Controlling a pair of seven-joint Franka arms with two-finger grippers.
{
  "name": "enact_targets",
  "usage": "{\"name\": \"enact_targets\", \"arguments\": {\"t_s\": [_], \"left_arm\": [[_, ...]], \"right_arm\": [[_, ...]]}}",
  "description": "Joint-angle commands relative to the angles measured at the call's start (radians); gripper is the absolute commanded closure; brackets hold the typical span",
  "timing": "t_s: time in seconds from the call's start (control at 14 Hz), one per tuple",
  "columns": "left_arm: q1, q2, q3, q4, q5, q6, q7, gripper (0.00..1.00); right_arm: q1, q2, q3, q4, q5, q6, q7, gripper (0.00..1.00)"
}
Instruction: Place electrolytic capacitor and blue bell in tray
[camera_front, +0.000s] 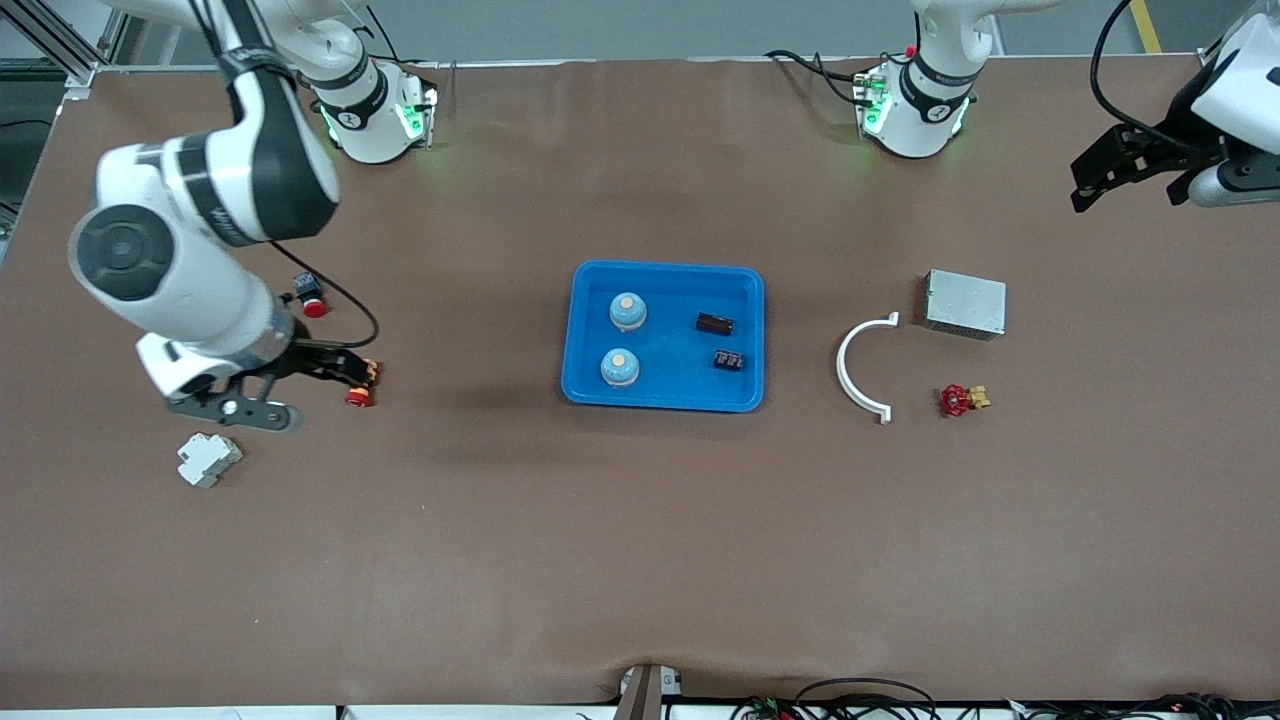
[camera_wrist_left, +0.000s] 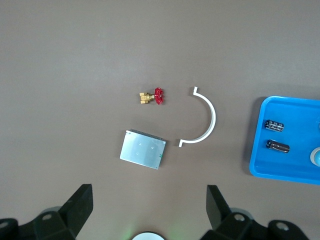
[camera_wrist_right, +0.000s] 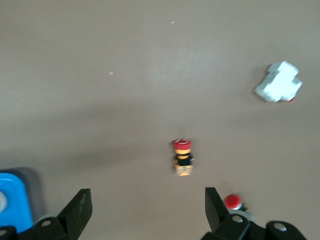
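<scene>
The bright-blue tray (camera_front: 670, 385) lies mid-table. In it stand two blue bells (camera_front: 628, 312) (camera_front: 620, 368), with a black electrolytic capacitor (camera_front: 714, 322) and a smaller black part (camera_front: 729, 360) beside them. The left wrist view shows the tray (camera_wrist_left: 280, 167), the capacitor (camera_wrist_left: 278, 146) and the small part (camera_wrist_left: 274, 125). My left gripper (camera_front: 1125, 180) (camera_wrist_left: 149, 205) hangs open and empty over the table's left-arm end. Also open and empty, my right gripper (camera_front: 300, 385) (camera_wrist_right: 148, 205) hovers over the right-arm end, near a red push button (camera_wrist_right: 182, 157).
A grey metal box (camera_front: 965, 303), a white curved bracket (camera_front: 862, 365) and a red-handled valve (camera_front: 960, 400) lie toward the left arm's end. Toward the right arm's end are two red push buttons (camera_front: 360, 385) (camera_front: 310, 298) and a white block (camera_front: 208, 458).
</scene>
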Motion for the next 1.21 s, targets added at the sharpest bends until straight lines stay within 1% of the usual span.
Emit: {"name": "enact_targets", "arguments": {"t_s": [0.0,0.43,0.57,0.71,1.0,1.14], "left_arm": [[0.019,0.007,-0.003,0.026,-0.01,-0.016,0.039,0.0],[0.036,0.004,-0.004,0.021,-0.007,-0.018,0.042,0.0],[0.036,0.003,-0.004,0.018,-0.007,-0.02,0.037,0.0],[0.036,-0.003,-0.004,0.02,-0.009,-0.02,0.023,0.0],[0.034,-0.003,-0.009,0.018,-0.009,-0.027,0.019,0.0],[0.034,0.001,-0.007,0.018,-0.004,-0.027,0.025,0.0]], "right_arm": [[-0.088,-0.052,0.02,-0.046,-0.007,0.007,-0.142,0.0],[-0.247,-0.107,0.02,-0.042,0.003,-0.015,-0.398,0.0],[-0.28,-0.126,0.02,-0.036,0.006,-0.027,-0.44,0.0],[-0.29,-0.133,0.019,-0.014,0.008,-0.068,-0.439,0.0],[-0.297,-0.176,0.02,-0.013,0.011,-0.119,-0.43,0.0],[-0.294,-0.207,0.022,-0.013,0.057,-0.154,-0.428,0.0]]}}
